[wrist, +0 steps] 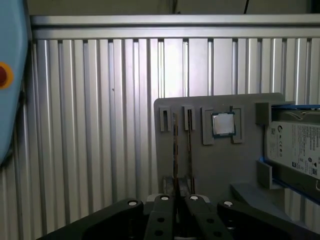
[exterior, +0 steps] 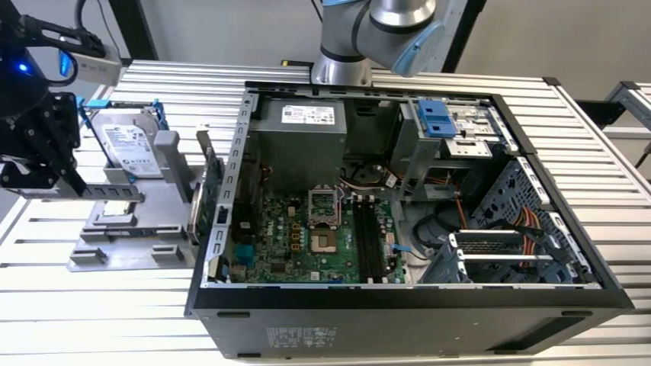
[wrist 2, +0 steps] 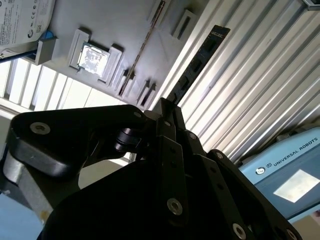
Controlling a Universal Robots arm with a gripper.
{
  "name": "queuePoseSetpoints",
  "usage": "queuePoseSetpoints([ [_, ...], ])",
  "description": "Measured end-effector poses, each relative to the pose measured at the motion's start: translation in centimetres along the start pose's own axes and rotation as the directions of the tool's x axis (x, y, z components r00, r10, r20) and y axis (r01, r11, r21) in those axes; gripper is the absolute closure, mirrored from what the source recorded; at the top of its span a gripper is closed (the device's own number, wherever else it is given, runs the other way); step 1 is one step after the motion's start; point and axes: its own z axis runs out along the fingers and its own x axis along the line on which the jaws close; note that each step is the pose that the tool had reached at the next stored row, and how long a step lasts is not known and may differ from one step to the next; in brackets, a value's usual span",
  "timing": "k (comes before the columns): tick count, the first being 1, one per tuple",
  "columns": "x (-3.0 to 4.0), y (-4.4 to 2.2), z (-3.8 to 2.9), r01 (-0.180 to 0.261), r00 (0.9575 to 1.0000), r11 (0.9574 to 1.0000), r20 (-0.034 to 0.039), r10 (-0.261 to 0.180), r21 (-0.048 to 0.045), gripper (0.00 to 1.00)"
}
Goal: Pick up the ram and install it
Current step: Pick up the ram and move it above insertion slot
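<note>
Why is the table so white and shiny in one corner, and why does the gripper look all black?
In the exterior view, light glares off the table slats at that view's lower left, washing them white. In both wrist views the gripper is dark against the bright slats. In the first wrist view the chip on the grey tray gleams.

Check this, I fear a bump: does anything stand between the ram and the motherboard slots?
Yes. The gripper holds the ram; in the exterior view the green card and case wall stand between it and the slots.
</note>
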Motion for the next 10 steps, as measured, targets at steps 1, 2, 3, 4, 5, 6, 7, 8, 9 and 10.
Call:
queuePoseSetpoints([
  [1, 0.0, 0.0, -0.02, 0.0, 1.0, 1.0, -0.0001, 0.0, -0.0001, 1.0],
  [2, 0.0, 0.0, -0.06, 0.0, 1.0, 1.0, -0.0002, 0.0, -0.0002, 1.0],
  [3, 0.0, 0.0, -0.1, 0.0, 1.0, 1.0, -0.0005, 0.0, -0.0002, 1.0],
  [4, 0.0, 0.0, -0.13, 0.0, 1.0, 1.0, -0.0005, 0.0, -0.0001, 1.0],
  [5, 0.0, 0.0, -0.15, 0.0, 1.0, 1.0, -0.0005, 0.0, -0.0001, 1.0],
  [6, 0.0, 0.0, -0.19, 0.0, 1.0, 1.0, -0.0007, 0.0, -0.0001, 1.0],
  [7, 0.0, 0.0, -0.26, 0.0, 1.0, 1.0, -0.001, 0.0, -0.0002, 1.0],
  [8, 0.0, -0.01, -0.32, 0.0, 1.0, 1.0, -0.0013, 0.0, -0.0001, 1.0],
  [9, 0.0, -0.01, -0.4, 0.0, 1.0, 1.0, -0.0015, 0.0, -0.0001, 1.0],
  [10, 0.0, -0.01, -0.48, 0.0, 1.0, 1.0, -0.0018, 0.0, 0.0, 1.0],
])
